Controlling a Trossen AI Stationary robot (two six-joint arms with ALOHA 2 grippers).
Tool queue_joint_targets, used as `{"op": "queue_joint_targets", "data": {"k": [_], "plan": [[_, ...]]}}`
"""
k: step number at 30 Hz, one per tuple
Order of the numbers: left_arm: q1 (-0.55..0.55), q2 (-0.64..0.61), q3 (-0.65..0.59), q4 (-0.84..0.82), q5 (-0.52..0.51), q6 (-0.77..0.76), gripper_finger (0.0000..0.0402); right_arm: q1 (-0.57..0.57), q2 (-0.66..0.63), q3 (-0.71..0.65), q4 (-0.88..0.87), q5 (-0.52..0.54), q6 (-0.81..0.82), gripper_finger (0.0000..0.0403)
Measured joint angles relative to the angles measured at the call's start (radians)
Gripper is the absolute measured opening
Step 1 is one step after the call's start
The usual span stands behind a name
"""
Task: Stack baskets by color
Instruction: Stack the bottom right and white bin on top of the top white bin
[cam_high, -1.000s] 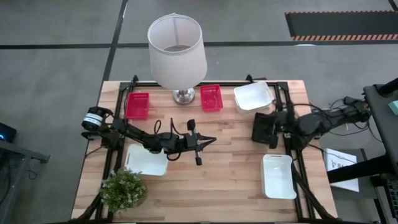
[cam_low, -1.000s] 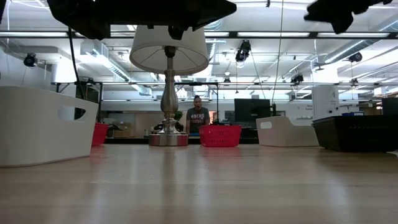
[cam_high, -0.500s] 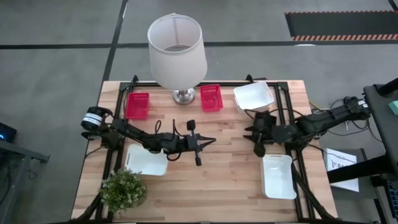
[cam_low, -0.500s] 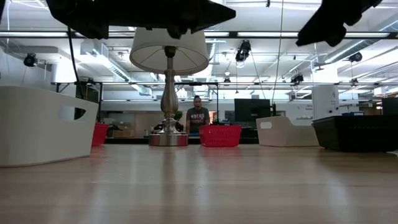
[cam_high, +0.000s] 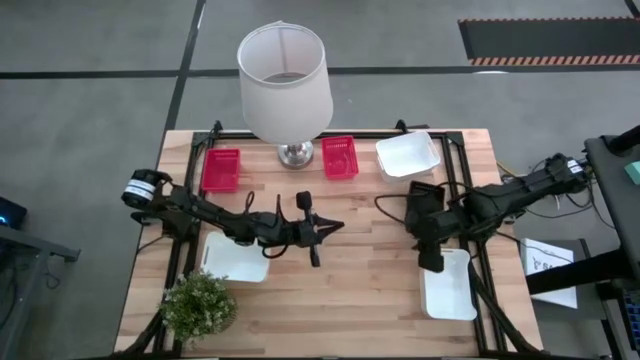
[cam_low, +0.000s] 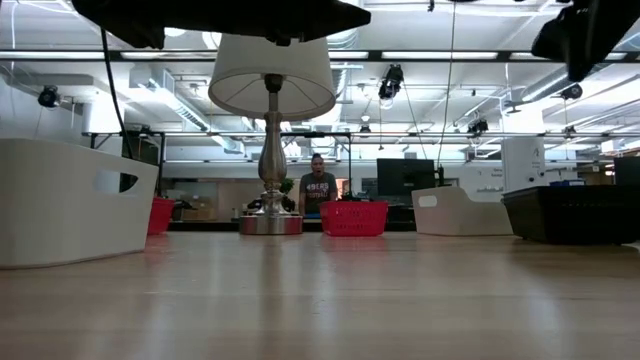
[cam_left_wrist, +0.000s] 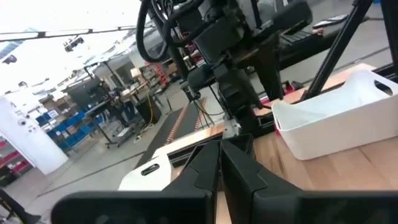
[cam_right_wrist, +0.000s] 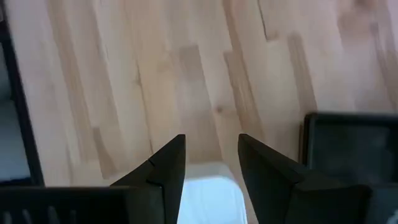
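Two red baskets (cam_high: 222, 168) (cam_high: 340, 157) stand beside the lamp. One white basket (cam_high: 408, 155) sits at the far right, one (cam_high: 237, 257) at the near left and one (cam_high: 448, 283) at the near right. A black basket (cam_right_wrist: 348, 149) (cam_low: 575, 213) stands on the right. My right gripper (cam_right_wrist: 211, 155) (cam_high: 430, 262) hangs open and points down over the far end of the near-right white basket (cam_right_wrist: 208, 193), touching nothing. My left gripper (cam_high: 335, 225) (cam_left_wrist: 217, 168) is shut, level above the table's middle, holding nothing.
A lamp (cam_high: 285, 75) stands at the far middle, its shade hanging over the table. A small potted plant (cam_high: 198, 303) sits at the near left corner. Bare wood (cam_high: 360, 270) lies between the arms. A person (cam_low: 318, 185) stands in the room beyond.
My right gripper has swung from above the black basket toward the table's near edge and tipped steeply downward. It now hangs over the near-right white basket's far end, open throughout.
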Motion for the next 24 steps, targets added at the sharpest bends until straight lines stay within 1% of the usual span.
{"op": "queue_joint_targets", "data": {"k": [3, 6, 7, 10, 13, 16, 20, 21, 24], "plan": [[0.0, 0.0, -0.002, 0.002, 0.0, 0.008, 0.0001, 0.044, 0.046, 0.045, -0.093, 0.001, -0.001, 0.0139], [0.0, 0.0, -0.007, 0.0, -0.001, 0.008, 0.0001, 0.095, 0.077, 0.076, -0.144, 0.003, -0.012, 0.0138], [0.0, 0.0, -0.008, 0.001, -0.001, 0.008, 0.0001, 0.112, 0.087, 0.08, -0.165, -0.01, -0.03, 0.0137], [0.0, 0.0, -0.008, 0.001, -0.001, 0.008, 0.0001, 0.164, 0.11, 0.082, -0.17, -0.091, -0.083, 0.0127], [0.0, 0.0, -0.008, 0.002, -0.001, 0.008, 0.0001, 0.212, 0.122, 0.08, -0.171, -0.167, -0.088, 0.0106], [0.0, 0.0, -0.008, 0.002, -0.001, 0.008, 0.0001, 0.252, 0.139, 0.077, -0.169, -0.239, -0.074, 0.0075], [0.0, 0.0, -0.008, 0.002, -0.002, 0.008, 0.0001, 0.296, 0.156, 0.049, -0.166, -0.277, -0.062, 0.0025], [0.0, 0.0, -0.008, 0.002, -0.002, 0.008, 0.0001, 0.304, 0.161, 0.035, -0.165, -0.298, -0.06, 0.0017], [0.0, 0.0, -0.008, 0.002, -0.002, 0.01, 0.0001, 0.314, 0.184, -0.006, -0.16, -0.384, -0.051, 0.001]]}}
